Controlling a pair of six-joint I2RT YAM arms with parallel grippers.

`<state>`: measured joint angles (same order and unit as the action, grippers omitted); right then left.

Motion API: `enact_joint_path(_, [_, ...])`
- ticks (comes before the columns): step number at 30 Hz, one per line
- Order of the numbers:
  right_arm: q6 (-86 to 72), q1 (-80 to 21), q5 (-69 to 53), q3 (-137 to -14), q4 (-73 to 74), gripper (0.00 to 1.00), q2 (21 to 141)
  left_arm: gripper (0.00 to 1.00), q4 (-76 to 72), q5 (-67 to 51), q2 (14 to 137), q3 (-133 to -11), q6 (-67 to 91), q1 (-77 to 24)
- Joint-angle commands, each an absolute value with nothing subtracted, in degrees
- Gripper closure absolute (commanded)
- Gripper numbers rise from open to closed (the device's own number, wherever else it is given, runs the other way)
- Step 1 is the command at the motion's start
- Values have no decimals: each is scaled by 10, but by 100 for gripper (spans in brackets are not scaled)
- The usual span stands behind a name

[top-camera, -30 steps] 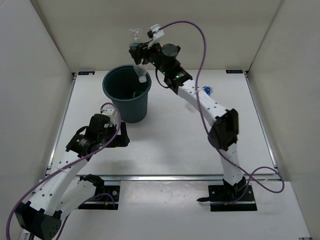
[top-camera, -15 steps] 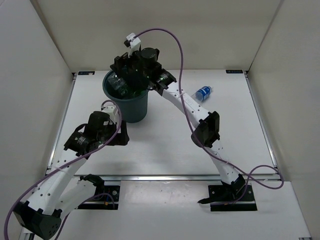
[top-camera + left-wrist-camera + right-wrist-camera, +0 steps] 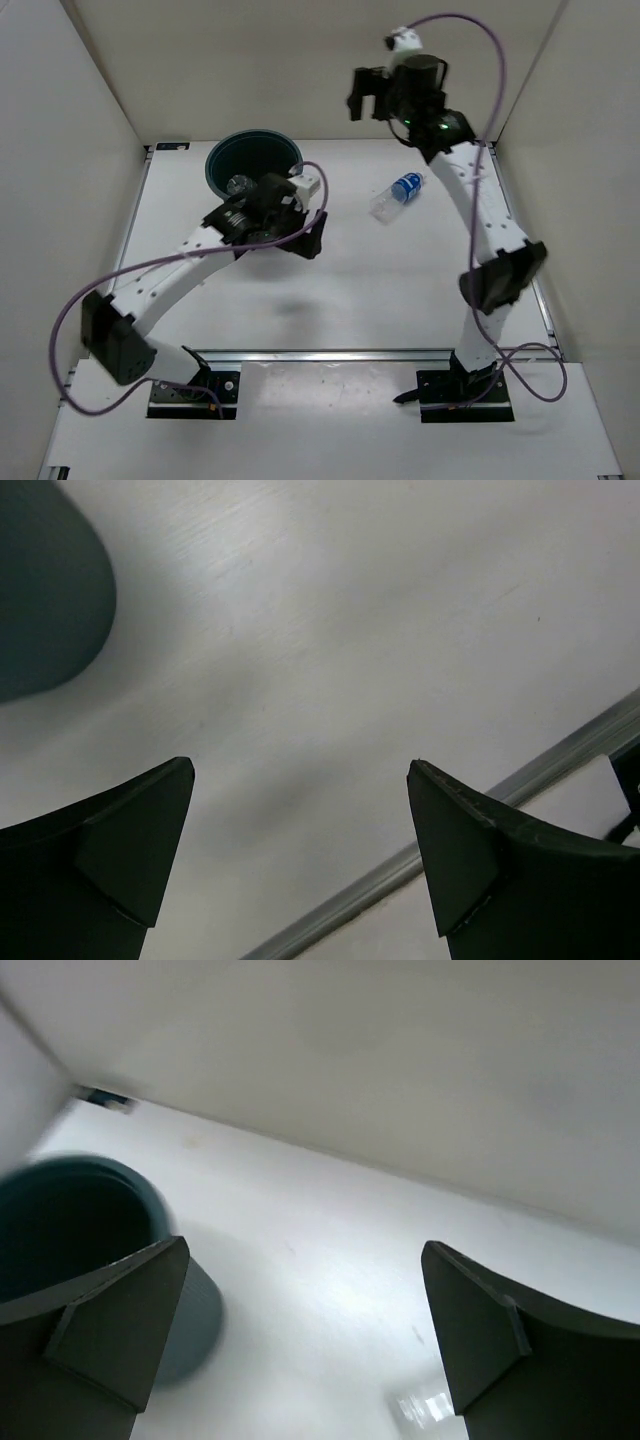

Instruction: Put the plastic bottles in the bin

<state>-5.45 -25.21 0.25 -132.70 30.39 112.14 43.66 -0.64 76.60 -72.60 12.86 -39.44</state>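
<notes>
The dark teal bin [image 3: 262, 143] stands at the back left of the table; in the right wrist view the bin [image 3: 75, 1215] is blurred at the left. A clear bottle [image 3: 238, 184] lies inside it. Another clear bottle with a blue label [image 3: 398, 192] lies on its side on the table right of the bin, apart from both arms. My left gripper [image 3: 311, 236] hangs open and empty just right of the bin's front, above bare table [image 3: 330, 640]. My right gripper [image 3: 362, 94] is raised high near the back wall, open and empty, its fingers [image 3: 480, 1330] wide apart.
White walls close in the table on the left, back and right. A metal rail [image 3: 560, 755] runs along the table's near edge. The left arm's wrist [image 3: 250, 215] covers the bin's front wall. A bright blur of the lying bottle [image 3: 425, 1410] shows low in the right wrist view.
The right gripper held a clear bottle above the bin, let it go, and moved away to the right. The left arm swung right, in front of the bin.
</notes>
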Motion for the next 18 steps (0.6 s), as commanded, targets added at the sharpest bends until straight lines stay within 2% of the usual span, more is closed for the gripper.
enact_joint_path(1, [-96, -195, 51, -1150, 277, 1, 968, 1, 401, -28, 850, -801, 100, -410])
enact_joint_path(3, [-124, -123, 27, -897, 165, 1, 812, 1, 391, -21, 907, -869, 77, -424])
enact_joint_path(5, [-182, -63, 20, -758, 101, 1, 723, 2, 383, -18, 961, -927, 66, -433])
enact_joint_path(7, [-223, 29, 20, -650, 133, 1, 655, 1, 389, -25, 1059, -1003, 54, -430])
enact_joint_path(10, [-250, 123, 4, -541, 209, 1, 582, 1, 438, -8, 1208, -1189, 42, -438])
enact_joint_path(13, [-221, 176, 22, -485, 312, 1, 554, 1, 508, -11, 1348, -1442, 32, -446])
enact_joint_path(15, [-192, 202, 35, -463, 364, 1, 535, 1, 506, -27, 1399, -1498, 29, -446])
enact_joint_path(18, [-170, 235, 19, -426, 380, 0, 500, 2, 411, -32, 1400, -1421, 38, -448])
